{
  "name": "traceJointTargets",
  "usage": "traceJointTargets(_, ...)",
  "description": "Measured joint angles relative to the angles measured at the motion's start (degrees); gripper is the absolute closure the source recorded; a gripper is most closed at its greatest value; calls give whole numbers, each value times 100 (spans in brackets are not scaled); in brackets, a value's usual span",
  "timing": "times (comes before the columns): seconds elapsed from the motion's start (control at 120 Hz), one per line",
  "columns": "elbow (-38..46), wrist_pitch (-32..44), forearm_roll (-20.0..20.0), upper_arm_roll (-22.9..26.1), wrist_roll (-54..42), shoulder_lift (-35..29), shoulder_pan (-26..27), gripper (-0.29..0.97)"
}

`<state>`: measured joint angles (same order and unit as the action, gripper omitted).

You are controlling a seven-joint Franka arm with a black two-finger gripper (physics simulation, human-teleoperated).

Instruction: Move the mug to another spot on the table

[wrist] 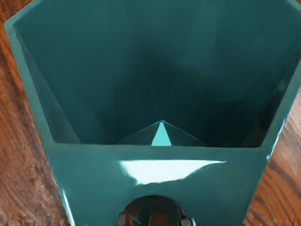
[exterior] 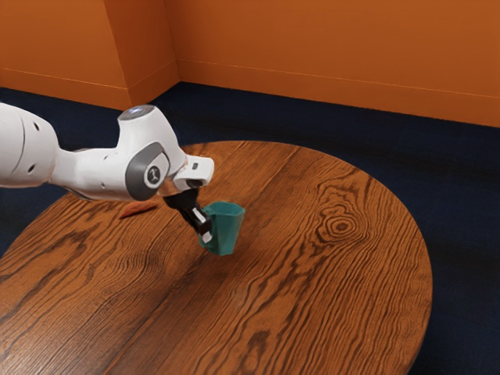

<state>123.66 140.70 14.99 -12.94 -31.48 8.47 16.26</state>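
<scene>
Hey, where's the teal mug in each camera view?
Exterior view: the mug is just left of picture centre, at the tip of the tool.
Wrist view: the mug is central, seen from above into its opening.
Shared landmark: the wood-grain table beside it.

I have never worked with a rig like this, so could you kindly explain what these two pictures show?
The white machine is a robot arm with many joints, drawn by a simulator. At its end sits a black gripper, its hand.

The exterior view is taken from a camera beside the arm, which reaches in from that view's left. The wrist view is taken from a camera on the hand itself and looks down into what lies under it.

On the round wooden table is a teal mug, tilted a little. The wrist view looks into its inside. Behind the arm lies a thin orange thing, too small to name.

The gripper is at the mug's near wall. Whether it has already clamped the mug, I cannot tell.
</scene>
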Motion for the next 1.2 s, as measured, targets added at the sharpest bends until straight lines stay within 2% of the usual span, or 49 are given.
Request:
traceJointTargets(0.283, 934, 260, -95, -359, 165, -423, 9, 74)
traceJointTargets(0.467, 1411, 456, -90, -427, 257, -712, 2, 74)
traceJointTargets(0.65, 1659, 589, -62, -647, 310, -844, 259, 73)
traceJointTargets(0.725, 1758, 638, -58, -245, 326, -876, -127, 73)
traceJointTargets(0.85, 1830, 689, -49, -209, 340, -887, -140, 72)
traceJointTargets(0.883, 1839, 695, -42, -229, 337, -888, -114, 69)
traceJointTargets(1.025, 1847, 688, 50, -380, 249, -891, 57, 37)
traceJointTargets(1.2, 1847, 680, 88, -393, 157, -931, 74, 16)
